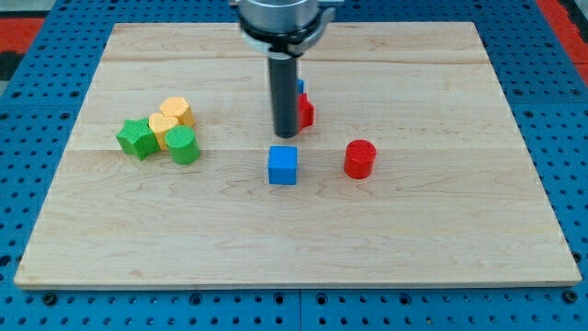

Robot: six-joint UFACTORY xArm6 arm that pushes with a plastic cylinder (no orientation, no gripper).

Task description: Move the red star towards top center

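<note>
Red star (pixel 306 113) mostly hidden behind rod, near board (pixel 413 230) centre, blue block (pixel 299 86) tucked just above. My tip (pixel 285 135) moving at star's left edge; nothing gripped, just bare rod. Blue cube (pixel 283 165) seen below.

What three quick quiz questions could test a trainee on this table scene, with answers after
1. True or false: my tip touches the red cylinder.
2. Which block lies nearest below my tip in the view: A green star, B blue cube, C yellow block?
3. What partly hidden block sits just right of the rod?

Key: 1 false. 2 B. 3 the red star.
</note>
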